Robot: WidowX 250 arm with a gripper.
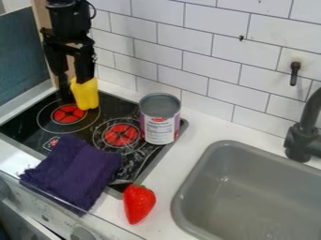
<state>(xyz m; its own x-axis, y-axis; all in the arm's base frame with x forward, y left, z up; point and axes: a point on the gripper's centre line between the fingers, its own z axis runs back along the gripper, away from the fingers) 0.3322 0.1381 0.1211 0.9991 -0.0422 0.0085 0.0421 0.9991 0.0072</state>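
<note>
By the tiled wall (194, 42) — go easy with the gripper (74, 89) at the yellow pepper (86, 94); can't tell if clenched tbh.

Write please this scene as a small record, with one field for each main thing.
gripper: black, upper left, above the stove top
nearest to gripper: yellow object, right against it; held or not, unclear
can: upright, label showing, near the stove top's right edge
cloth: purple, rumpled, partly over the stove top's front
strawberry: red, on the counter between cloth and sink
sink: grey, lower right
faucet: dark, right edge
</note>
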